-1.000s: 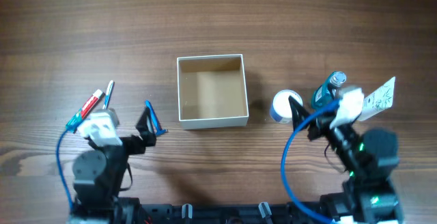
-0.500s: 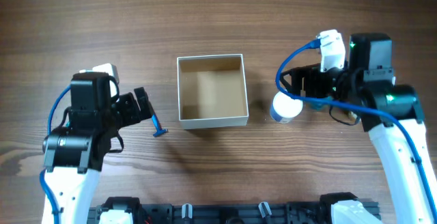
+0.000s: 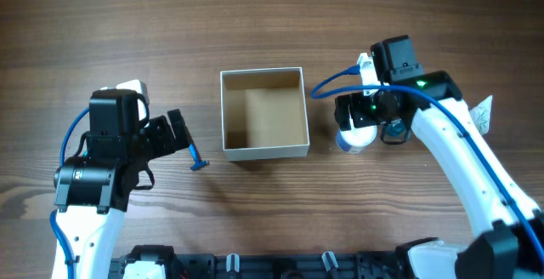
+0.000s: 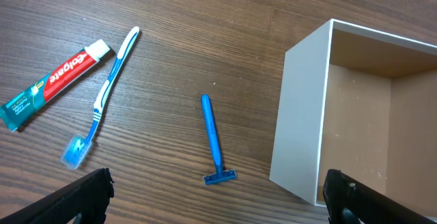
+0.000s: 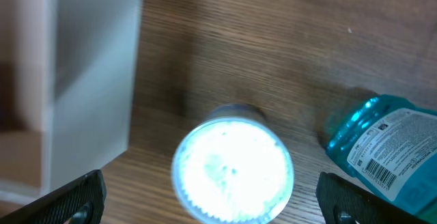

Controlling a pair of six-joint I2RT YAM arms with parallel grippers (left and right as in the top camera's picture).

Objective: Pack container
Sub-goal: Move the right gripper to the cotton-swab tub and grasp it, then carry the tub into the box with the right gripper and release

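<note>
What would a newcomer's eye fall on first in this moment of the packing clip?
The square container sits mid-frame on the wooden table, its tan inside bare. Just right of it, the right arm hangs over a white round jar with jaws open wide, a teal bottle beside it. Left of the container lie a blue razor, a toothbrush and a toothpaste tube.
</note>
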